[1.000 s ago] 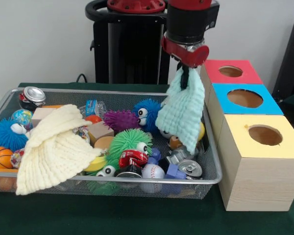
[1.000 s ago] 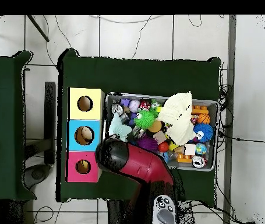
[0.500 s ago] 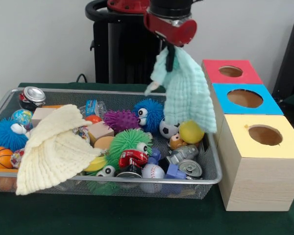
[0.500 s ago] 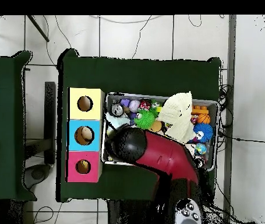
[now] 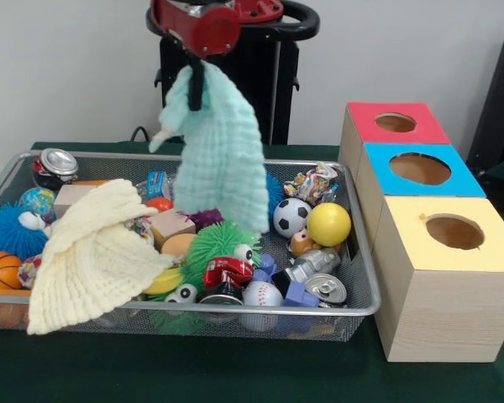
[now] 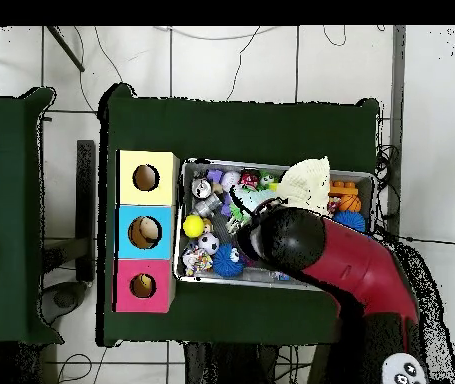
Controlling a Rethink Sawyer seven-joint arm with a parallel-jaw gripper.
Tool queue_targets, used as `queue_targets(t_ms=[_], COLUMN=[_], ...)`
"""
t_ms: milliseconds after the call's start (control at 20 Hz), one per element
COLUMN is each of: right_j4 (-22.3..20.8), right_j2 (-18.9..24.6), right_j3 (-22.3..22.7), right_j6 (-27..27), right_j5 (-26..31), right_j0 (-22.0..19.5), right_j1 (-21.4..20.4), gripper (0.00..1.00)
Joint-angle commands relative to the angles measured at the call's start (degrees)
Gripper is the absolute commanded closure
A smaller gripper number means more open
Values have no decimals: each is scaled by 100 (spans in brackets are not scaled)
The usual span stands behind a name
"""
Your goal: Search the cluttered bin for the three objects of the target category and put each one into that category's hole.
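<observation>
Dark green cloth covers the table point(image 5: 235, 382), and above it you have the gripper point(image 5: 196, 84) clamped on the top of a mint-green washcloth point(image 5: 223, 155), well above the wire mesh bin point(image 5: 363, 277). You can see the washcloth is a waffle-textured fabric, pinched to a narrow neck at the gripper and widening as it drops; its long axis runs up and down with a slight lean, the lower edge ending over the middle of the bin in front of a purple spiky ball point(image 5: 203, 218). One small corner sticks out to the side near the top. Only dark finger stubs show under the red gripper housing, half buried in the cloth, and the arm's upper part is cut off by the top edge. From the overhead view the red and black arm point(image 6: 341, 265) covers the washcloth and much of the bin, so you cannot see the grip there. Beneath the hanging cloth lie a green fuzzy toy with eyes point(image 5: 218, 245) and a crushed red can point(image 5: 227, 271), with a soccer ball point(image 5: 291, 217) and a yellow ball point(image 5: 328, 224) off to the right. A cream washcloth point(image 5: 88, 256) drapes over the bin's front rim at the other end. Beside the bin stand three boxes with round holes: red point(image 5: 395, 122), blue point(image 5: 420, 169) and yellow point(image 5: 454, 232).
</observation>
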Motion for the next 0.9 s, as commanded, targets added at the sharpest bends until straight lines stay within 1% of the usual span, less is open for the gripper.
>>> queue_targets(t_ms=[50, 300, 350, 450, 500, 600, 750, 900], right_j4=[-459, -648, -753, -697, -711, -718, -718, -783], right_j2=[898, 988, 1063, 1197, 1260, 1442, 1475, 1449], right_j3=[-64, -122, -94, 90, 168, 191, 256, 270], right_j6=[-1114, -960, -923, -1001, -1011, -1110, -837, -678], right_j5=[19, -35, -114, -455, -515, -444, -431, -398], right_j0=[-334, -380, -439, -557, -584, -669, -620, -587], right_j1=[132, 181, 156, 110, 93, 157, 142, 83], gripper=[100, 100, 0, 0, 0, 0, 0, 0])
